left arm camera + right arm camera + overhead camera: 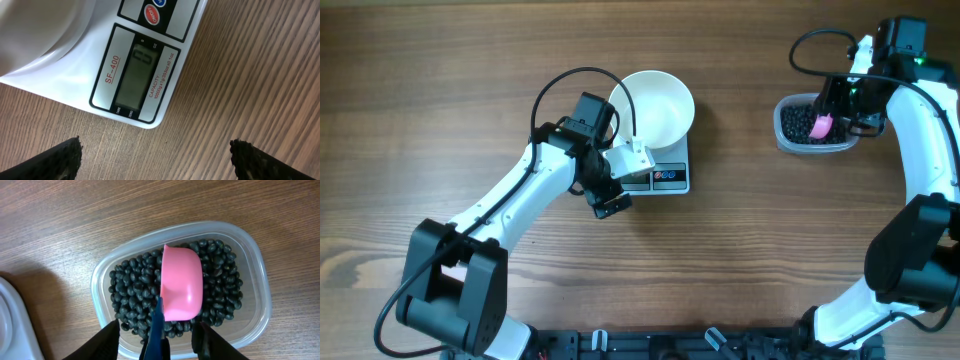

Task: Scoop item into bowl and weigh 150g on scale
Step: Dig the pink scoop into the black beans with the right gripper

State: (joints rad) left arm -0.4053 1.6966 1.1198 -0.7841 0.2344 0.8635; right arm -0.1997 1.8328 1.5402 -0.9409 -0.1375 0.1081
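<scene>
The item [130, 280], many small round black beans with a slight shine, lies as a loose heap in a clear plastic tub [260, 295] with rounded corners. The tub stands at the right side of the table [440, 80], which is brown wood with a long straight grain. Nothing of the room shows past the table.

A pink plastic scoop [181, 282], smooth and rounded, lies bottom-up on the beans. A thin dark blue piece runs from its back end; I cannot tell if it is the handle. The right gripper [157, 336] hangs low over the back part of the tub. Its black fingers [111, 340] are spread on both sides of this dark piece, with a gap showing on the left side, so they pinch nothing.

Well apart to the left stands the scale [665, 178], a flat white rectangle of glossy plastic. The bowl [655, 105], round, white and smooth, sits on it. The grey display [140, 75] shows one digit that looks like zero, with red letters "SF-400" beside it. The left gripper [155, 155] hovers over bare wood just beside the front corner of the scale, its rough black fingertips [65, 157] spread wide and touching nothing.
</scene>
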